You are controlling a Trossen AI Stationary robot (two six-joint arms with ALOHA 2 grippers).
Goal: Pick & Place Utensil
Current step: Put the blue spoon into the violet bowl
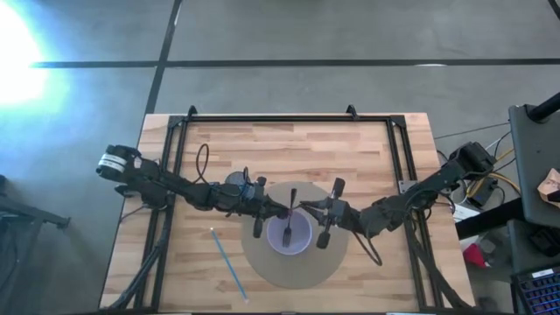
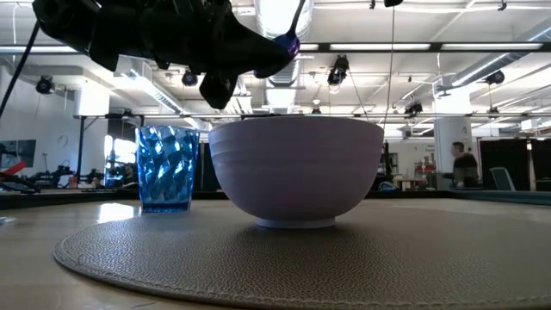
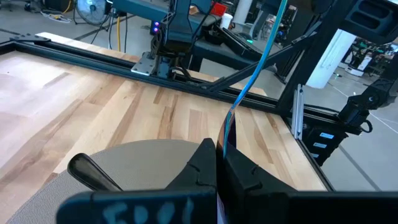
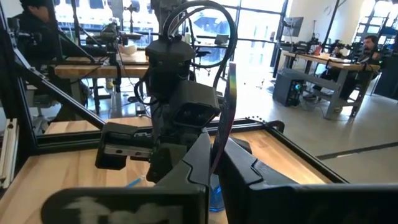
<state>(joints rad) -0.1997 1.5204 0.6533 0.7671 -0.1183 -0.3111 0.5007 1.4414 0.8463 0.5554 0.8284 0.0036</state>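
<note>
Iridescent and thin, the utensil stands nearly upright between the two claws. We see the left claw and the right claw meeting nose to nose. Each wrist view shows that arm's own fingers pressed together on the strip, so we judge that both are gripping it at once. Directly beneath the claws sits the pale purple bowl, in the middle of a round woven mat. A blue cup stands just behind the left claw, and a blue straw lies on the wooden table, well apart from both claws on the left arm's side.

We take the step in hand to be passing or releasing the utensil over the bowl. To do it well, we would let only one claw open while the other keeps its pinch. The strip is narrow and would tip the moment both slacken. The releasing claw should spread its fingers fully, then back straight away along its own arm line, so neither finger drags the handle sideways. The holding claw should keep the utensil over the bowl's centre and lower it until the tip is below the rim. Dropping it from higher risks it bouncing out or nudging the light bowl toward the cup.
</note>
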